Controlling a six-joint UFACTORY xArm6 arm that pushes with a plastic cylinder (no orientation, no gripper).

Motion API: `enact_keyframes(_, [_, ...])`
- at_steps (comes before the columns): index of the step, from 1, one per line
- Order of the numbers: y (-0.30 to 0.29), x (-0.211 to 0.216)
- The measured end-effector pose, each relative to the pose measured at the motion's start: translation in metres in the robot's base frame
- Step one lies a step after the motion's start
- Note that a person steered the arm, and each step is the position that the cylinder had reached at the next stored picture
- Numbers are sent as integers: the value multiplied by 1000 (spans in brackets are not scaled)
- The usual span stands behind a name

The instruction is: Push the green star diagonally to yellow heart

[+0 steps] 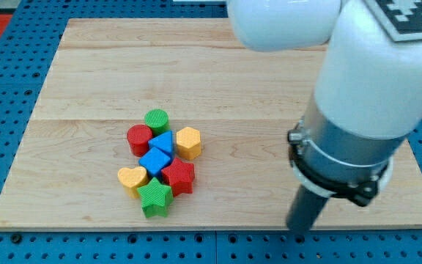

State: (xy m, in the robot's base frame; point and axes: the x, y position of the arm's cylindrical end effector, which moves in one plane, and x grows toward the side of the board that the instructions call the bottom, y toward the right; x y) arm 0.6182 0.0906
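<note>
Eight blocks sit packed together on the wooden tabletop, left of its middle and nearer its bottom edge than its top. At the cluster's top is a green cylinder, with a red cylinder just below and to its left. A blue triangle lies between that red cylinder and a yellow hexagon, which marks the cluster's right side. Below the triangle comes a blue cube, and to its lower right a red star-like block.

The green star is the lowest block, close to the tabletop's bottom edge. It touches the red block on its upper right and the yellow heart on its upper left, so the two task blocks already stand corner to corner, with the blue cube crowding in above them.

The tool is a bare dark rod with nothing to open or clench, and it holds nothing. My tip is down near the bottom edge, toward the bottom right corner, well apart from every block and touching none.
</note>
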Motion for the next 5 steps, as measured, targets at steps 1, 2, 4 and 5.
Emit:
enact_keyframes(1, [-70,0])
enact_keyframes(2, [-117,-16])
enact_keyframes(4, [-216,-19])
enact_keyframes(5, [-244,-33])
